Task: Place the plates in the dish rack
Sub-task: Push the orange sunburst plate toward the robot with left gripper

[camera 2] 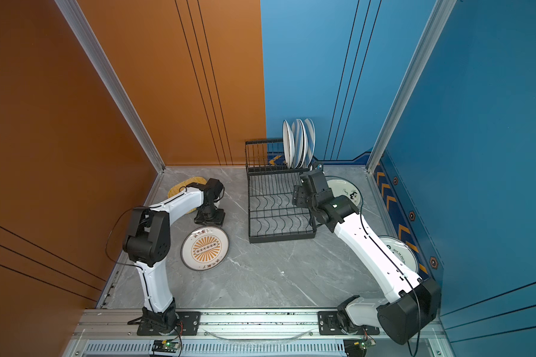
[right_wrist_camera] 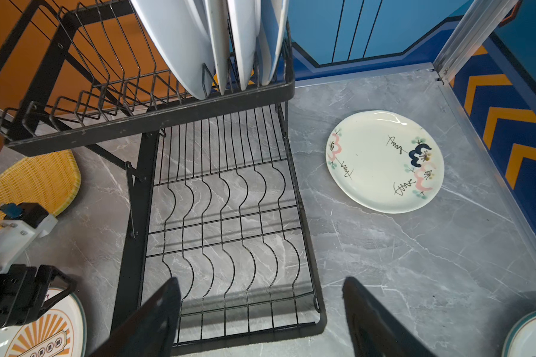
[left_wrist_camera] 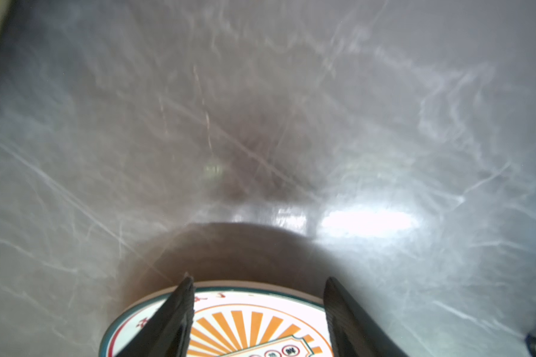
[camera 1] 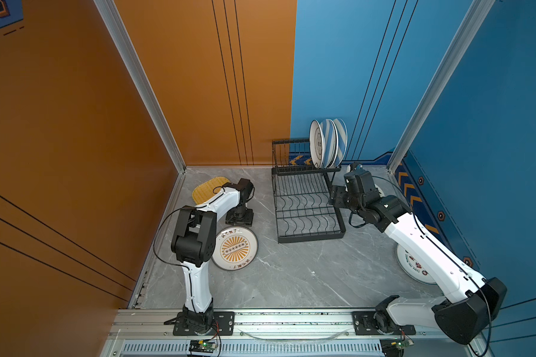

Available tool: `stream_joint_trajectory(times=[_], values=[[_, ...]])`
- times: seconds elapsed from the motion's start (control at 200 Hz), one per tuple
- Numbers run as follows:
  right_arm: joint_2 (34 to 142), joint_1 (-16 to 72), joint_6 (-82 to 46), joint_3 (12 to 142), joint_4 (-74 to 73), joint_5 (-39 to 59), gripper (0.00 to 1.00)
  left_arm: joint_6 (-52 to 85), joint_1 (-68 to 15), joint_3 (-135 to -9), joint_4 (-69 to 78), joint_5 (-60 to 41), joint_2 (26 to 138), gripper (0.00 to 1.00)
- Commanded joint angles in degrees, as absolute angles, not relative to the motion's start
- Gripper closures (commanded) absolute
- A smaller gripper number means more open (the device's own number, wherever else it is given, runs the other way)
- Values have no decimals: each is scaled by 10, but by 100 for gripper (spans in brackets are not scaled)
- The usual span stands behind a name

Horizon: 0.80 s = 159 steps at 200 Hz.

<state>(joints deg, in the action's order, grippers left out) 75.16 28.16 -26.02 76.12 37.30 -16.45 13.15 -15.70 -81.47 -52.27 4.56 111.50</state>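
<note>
Front rail (camera 1: 291,318) first, then marble table (camera 1: 291,272): dish rack (camera 1: 307,210) at the back, racked plates (camera 1: 325,142) upright at its upper shelf's right end. Sunburst plate (camera 1: 235,248) lies flat front-left, yellow woven plate (camera 1: 206,188) behind it, floral plate (right_wrist_camera: 384,160) right of the rack, red-lettered plate (camera 1: 407,264) half hidden under the right arm. Right gripper (right_wrist_camera: 260,279) hangs spread over the rack's right edge, holding nothing; left gripper (left_wrist_camera: 259,279) — fingers parted too — hovers at the sunburst plate's far rim, empty.
</note>
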Motion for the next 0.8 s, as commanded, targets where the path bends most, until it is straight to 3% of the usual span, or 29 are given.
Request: stream_joint_trajectory(times=[0.0,0.225,0.355,0.435,0.626,0.791], values=[[731,283,-272,751,368,-160,17,155,-160,-761,-545,14,1076,33],[731,286,-272,751,366,-155,16,189,-136,-721,-534,-1,1001,26],[729,290,-272,750,366,-155,16,208,-73,-674,-483,-37,948,8],[725,291,-272,747,366,-156,16,214,-30,-642,-446,-51,916,3],[715,293,-273,737,366,-159,15,244,85,-564,-352,-114,885,2],[712,292,-271,736,366,-161,15,233,108,-564,-349,-131,914,4]])
